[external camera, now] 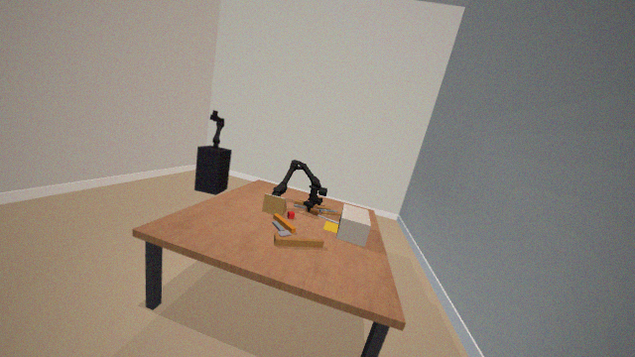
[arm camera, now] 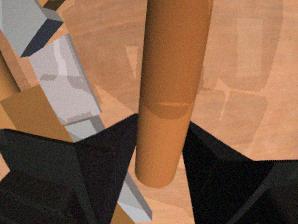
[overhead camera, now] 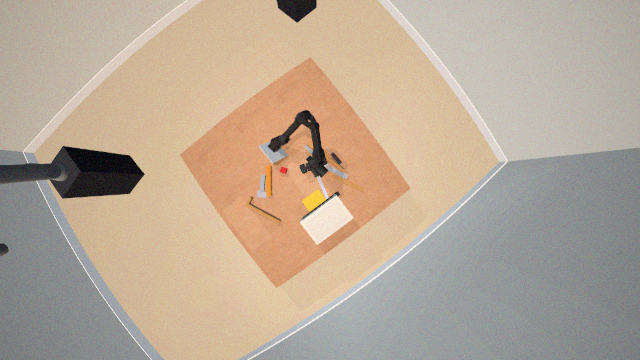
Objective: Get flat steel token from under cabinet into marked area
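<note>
Near the cabinet (overhead camera: 327, 220) (external camera: 354, 225) | end effector (overhead camera: 315, 172) (external camera: 310, 210) (arm camera: 160, 121) was clamped on a round wooden handle (arm camera: 170, 90) | looked stiff, liable to roll; mid-handle grip probably steadier

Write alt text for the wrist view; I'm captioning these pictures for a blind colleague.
Two black fingers grip an orange-brown rod near its rounded end, above a wood-toned table. Left of the rod lie grey and brown pieces, partly hidden by a finger.

1. From overhead, you are looking down from far above, the table (overhead camera: 240, 170) (external camera: 258, 248) lying near center.
2. From outside, you are facing across the table from its near edge at six o'clock, well back.
3. At the wrist, you are peering closely past the fingers toward a rod (arm camera: 170, 90).
4. Top and exterior are sharing the whole arm (overhead camera: 316, 137) (external camera: 309, 174) and cabinet (overhead camera: 327, 220) (external camera: 354, 225).
</note>
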### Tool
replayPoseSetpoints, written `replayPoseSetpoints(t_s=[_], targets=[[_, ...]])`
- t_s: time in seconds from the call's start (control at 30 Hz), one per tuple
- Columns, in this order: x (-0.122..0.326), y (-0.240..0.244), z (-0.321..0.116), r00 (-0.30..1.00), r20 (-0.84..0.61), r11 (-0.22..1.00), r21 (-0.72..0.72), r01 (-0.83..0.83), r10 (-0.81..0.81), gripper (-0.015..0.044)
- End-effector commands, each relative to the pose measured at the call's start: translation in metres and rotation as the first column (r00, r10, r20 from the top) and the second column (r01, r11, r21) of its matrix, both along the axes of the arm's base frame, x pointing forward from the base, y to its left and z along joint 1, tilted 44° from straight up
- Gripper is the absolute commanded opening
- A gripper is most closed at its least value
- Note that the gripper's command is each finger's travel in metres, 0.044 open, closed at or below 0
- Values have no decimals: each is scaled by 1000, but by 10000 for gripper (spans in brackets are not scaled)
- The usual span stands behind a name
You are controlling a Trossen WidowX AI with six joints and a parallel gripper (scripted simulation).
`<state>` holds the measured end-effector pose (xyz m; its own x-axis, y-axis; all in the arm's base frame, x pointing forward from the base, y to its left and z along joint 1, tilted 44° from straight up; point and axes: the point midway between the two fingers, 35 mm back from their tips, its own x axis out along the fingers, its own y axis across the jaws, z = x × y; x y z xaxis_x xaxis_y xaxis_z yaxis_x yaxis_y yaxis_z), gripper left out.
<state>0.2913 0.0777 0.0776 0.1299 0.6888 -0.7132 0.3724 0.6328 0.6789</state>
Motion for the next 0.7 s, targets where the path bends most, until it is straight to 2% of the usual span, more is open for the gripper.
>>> replayPoseSetpoints(t_s=[0.0, 0.67], targets=[[6, -2, 0, 1000, 6, 1000, -1, -1, 1, 0], [29, -10, -4, 1000, 6, 1000, -1, 0, 0, 0]])
